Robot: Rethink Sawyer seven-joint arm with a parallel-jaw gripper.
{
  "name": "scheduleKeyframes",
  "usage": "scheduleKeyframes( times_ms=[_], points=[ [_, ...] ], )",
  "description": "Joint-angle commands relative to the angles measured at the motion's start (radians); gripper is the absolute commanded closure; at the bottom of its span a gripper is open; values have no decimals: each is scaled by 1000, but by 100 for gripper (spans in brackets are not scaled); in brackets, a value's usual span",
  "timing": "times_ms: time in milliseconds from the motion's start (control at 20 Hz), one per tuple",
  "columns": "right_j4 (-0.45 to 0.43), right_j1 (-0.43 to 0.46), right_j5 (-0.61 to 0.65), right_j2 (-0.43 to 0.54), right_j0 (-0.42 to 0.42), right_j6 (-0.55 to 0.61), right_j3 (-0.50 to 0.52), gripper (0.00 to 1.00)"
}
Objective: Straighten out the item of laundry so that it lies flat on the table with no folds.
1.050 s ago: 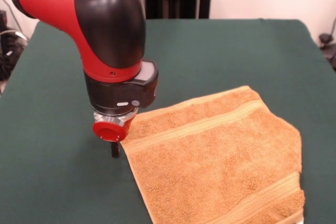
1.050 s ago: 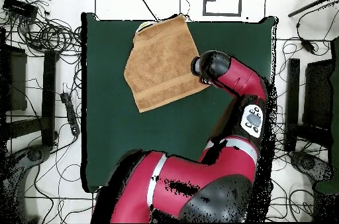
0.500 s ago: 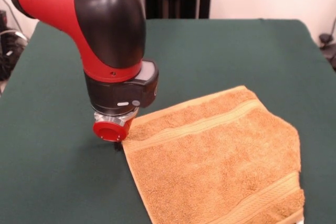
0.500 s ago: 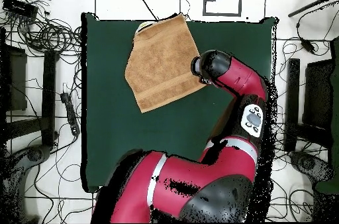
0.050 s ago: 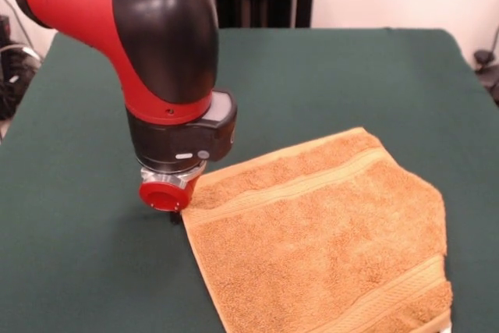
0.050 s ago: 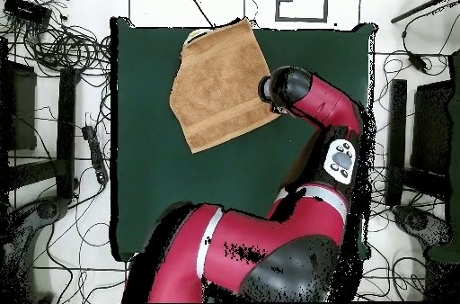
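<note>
Table: broad, dark green, felt-like cover. Towel: orange-tan terry with woven stripe bands, lying at the near side, one corner turned under so the right edge runs slanted. Gripper sits down at the towel's left corner; jaws hidden under the wrist, cannot tell. Judged best: pull outward low and slow, watching for bunching.

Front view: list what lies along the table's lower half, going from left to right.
Bare green table → the arm's red-ringed wrist end, down at the towel's left corner → the orange-tan towel, running out to the right.
</note>
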Motion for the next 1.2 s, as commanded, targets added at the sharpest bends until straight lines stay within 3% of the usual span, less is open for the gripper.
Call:
scheduleKeyframes(
  times_ms=[50, 350, 700, 1200],
  points=[
    [-71, 106, 67, 4, 33, 96, 32, 100],
    [-130, 39, 78, -75, 29, 41, 111, 100],
    [-207, -41, 160, -144, 0, -38, 133, 100],
    [-291, -126, 176, -86, -90, -113, 161, 100]
  ],
)
